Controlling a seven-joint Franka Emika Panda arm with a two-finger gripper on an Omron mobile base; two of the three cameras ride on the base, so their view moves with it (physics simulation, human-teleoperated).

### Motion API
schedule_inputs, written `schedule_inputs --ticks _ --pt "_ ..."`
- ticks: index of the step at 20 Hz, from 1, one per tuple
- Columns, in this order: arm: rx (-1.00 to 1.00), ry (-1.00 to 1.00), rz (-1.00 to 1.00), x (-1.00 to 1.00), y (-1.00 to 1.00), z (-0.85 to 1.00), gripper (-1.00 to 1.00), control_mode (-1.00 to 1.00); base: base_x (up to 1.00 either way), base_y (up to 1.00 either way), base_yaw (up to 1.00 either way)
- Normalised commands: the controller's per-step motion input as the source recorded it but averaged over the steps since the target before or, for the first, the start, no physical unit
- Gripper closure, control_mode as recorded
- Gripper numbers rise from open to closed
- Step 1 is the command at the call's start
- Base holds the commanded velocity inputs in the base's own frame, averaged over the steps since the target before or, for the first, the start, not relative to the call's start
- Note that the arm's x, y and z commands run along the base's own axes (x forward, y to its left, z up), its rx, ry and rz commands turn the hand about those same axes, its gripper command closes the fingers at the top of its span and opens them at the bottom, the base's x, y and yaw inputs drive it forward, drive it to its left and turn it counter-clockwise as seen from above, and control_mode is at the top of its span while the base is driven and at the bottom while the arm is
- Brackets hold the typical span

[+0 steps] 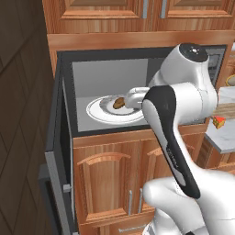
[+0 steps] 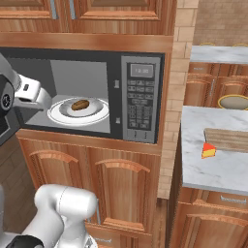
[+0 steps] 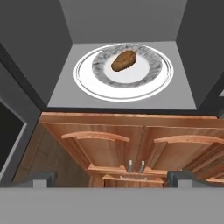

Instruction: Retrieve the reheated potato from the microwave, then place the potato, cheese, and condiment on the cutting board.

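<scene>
Arm reaching toward the open microwave (image 2: 140,99) — the potato (image 3: 124,61) is lying ahead of the fingers.

In the left base view the arm is hiding the hand at the oven's mouth, with the potato lying on its white plate (image 1: 98,112) just past the wrist; the cheese (image 1: 219,122) is sitting off to the side on the counter (image 1: 220,137). In the right base view the door is standing open so the cavity can be entered, and the cheese is touching the cutting board (image 2: 227,139), well apart from the hand. In the hand view the two finger (image 3: 183,176) tips are standing wide apart with nothing between them — the gripper (image 3: 111,178) is aiming past the cabinet front (image 3: 131,148) at the potato, probably for a straight-in grasp.
</scene>
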Motion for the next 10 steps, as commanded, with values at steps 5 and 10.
schedule_inputs --ticks 5,10 --pt "-0.01 -0.15 0.0 0.38 0.05 -0.22 -1.0 -1.0 0.0 0.0 0.0" --pt "0.0 -0.13 0.0 0.31 0.0 -0.29 -1.0 -1.0 0.0 0.0 0.0"
